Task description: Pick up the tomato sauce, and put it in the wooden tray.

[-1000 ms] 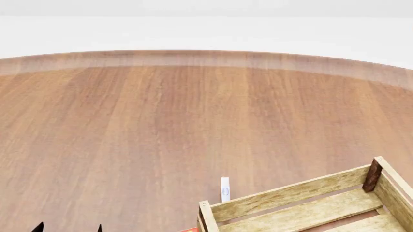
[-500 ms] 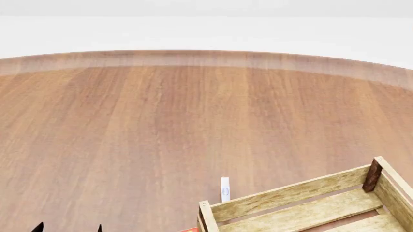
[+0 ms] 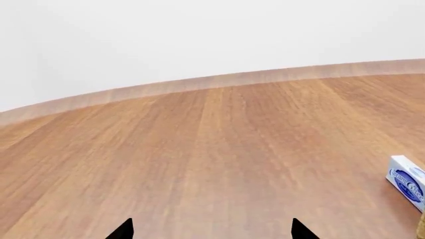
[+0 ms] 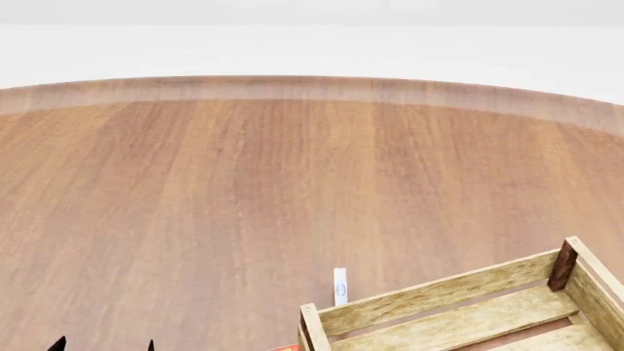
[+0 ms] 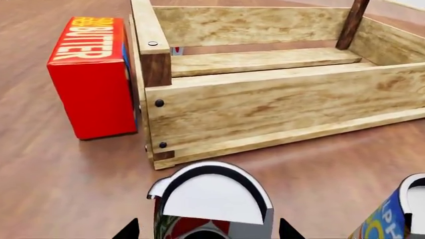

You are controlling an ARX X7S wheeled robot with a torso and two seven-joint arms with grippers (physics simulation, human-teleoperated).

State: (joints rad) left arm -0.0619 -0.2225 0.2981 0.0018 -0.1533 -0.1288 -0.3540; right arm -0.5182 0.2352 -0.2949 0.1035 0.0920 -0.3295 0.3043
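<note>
Facing arm: right gripper (image 5: 207, 231), tips spread, straddles the tomato sauce (image 5: 211, 206)
Wooden tray (image 5: 279, 107): just beyond the can
Tomato sauce: upright, axis vertical, on the table (image 5: 53, 174)
Left gripper (image 3: 211, 230): spread, empty, farther off

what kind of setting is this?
Looks like a simulated tabletop grocery-sorting scene, not a real room. A wide wooden table with a curved far edge against blank white, a wooden tray with a red butter box beside it, and the tomato sauce can between the right gripper's tips.
</note>
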